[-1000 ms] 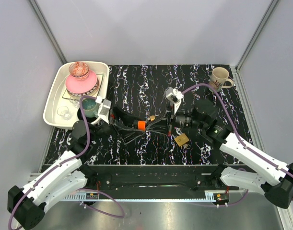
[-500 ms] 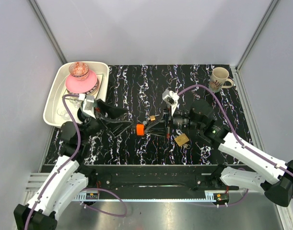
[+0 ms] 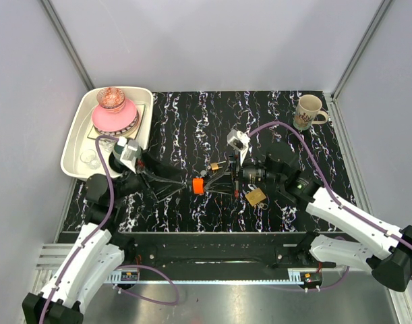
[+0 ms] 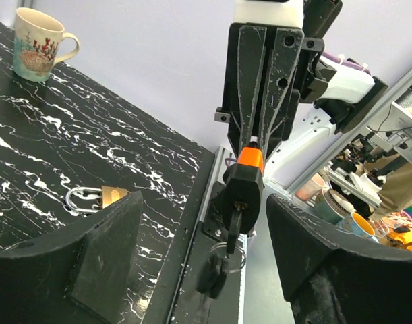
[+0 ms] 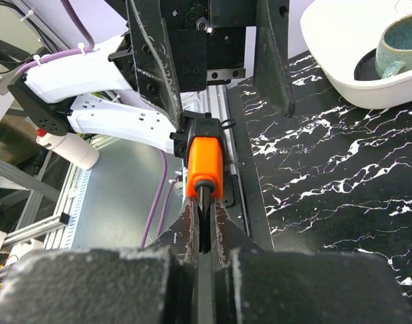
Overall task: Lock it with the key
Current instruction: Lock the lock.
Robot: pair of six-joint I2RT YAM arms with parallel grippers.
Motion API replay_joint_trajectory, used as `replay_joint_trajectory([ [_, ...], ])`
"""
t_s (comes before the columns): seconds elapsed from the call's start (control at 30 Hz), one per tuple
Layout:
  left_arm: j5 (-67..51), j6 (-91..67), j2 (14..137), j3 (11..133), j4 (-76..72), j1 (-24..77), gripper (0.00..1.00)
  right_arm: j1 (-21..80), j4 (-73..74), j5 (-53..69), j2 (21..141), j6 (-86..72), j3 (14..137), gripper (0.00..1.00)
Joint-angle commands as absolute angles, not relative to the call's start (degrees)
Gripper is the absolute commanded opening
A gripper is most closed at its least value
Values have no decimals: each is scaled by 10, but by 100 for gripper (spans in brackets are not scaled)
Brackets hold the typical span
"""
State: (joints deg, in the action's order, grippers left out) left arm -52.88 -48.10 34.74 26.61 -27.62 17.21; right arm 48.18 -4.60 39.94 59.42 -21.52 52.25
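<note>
The key (image 3: 198, 185) is found at the centre of the top view, over the tabletop (image 3: 192, 115), pinched by its blade in the right pincer (image 3: 211, 182). The left pincer (image 3: 181, 183) is held spread just left of the orange head. A brass padlock (image 3: 255, 196) is noted lying right of centre.

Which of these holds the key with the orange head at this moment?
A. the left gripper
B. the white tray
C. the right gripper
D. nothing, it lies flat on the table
C: in the right wrist view the right gripper is shut on the key, while the left gripper stands wide open with neither finger touching it.
</note>
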Motion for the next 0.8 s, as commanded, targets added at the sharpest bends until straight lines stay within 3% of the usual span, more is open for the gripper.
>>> replay_joint_trajectory([
  [0.0,-569,-468,339,280,-254,171,77,476,-94,396,587,-224,533,0],
  [0.07,-568,-471,329,267,-254,171,74,476,-93,397,588,-224,535,0],
  [0.17,-562,-484,316,251,-274,171,61,475,-94,397,590,-225,534,0],
  [0.2,-561,-487,316,248,-280,171,51,475,-93,398,590,-226,535,0],
  [0.27,-562,-491,318,247,-285,171,41,475,-94,398,590,-228,533,0],
  [0.3,-563,-493,317,245,-293,171,25,475,-95,400,590,-228,534,0],
  [0.4,-559,-494,318,246,-294,171,3,475,-95,401,591,-230,534,0],
  [0.77,-515,-451,280,253,-219,168,0,474,-93,393,576,-235,526,0],
])
